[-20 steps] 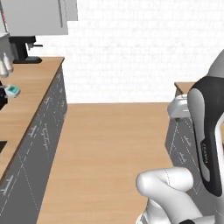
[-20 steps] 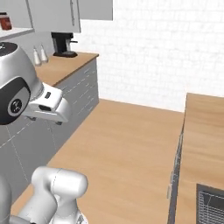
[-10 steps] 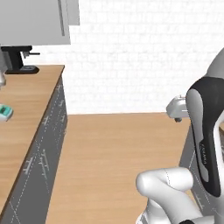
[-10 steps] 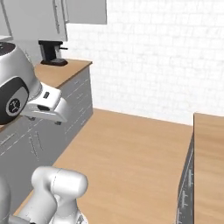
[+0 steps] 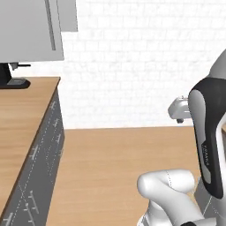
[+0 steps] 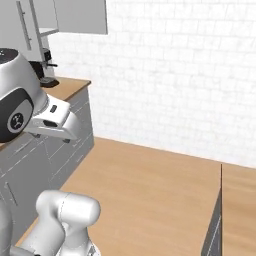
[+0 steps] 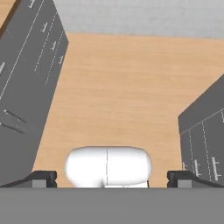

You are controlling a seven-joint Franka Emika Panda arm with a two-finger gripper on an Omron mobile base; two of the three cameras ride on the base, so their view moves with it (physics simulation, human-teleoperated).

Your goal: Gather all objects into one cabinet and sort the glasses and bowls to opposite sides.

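Wide-spread empty hand (image 7: 107, 177) over floor (image 7: 122, 87)

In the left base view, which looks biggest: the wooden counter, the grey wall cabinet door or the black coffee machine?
1. Wooden counter
2. Grey wall cabinet door, though it runs off the frame and sits nearer, so the top two are unsure
3. Black coffee machine, partly hidden by the door

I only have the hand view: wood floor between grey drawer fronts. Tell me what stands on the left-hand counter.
Observer: A black coffee machine stands at the far end of the wooden counter, seen in the left base view.
Operator: Now say what hangs above it.
Observer: Grey wall cabinets, directly over that end of the counter.
Operator: Report what closes the room ahead.
Observer: A white brick wall runs across the far end of the floor.
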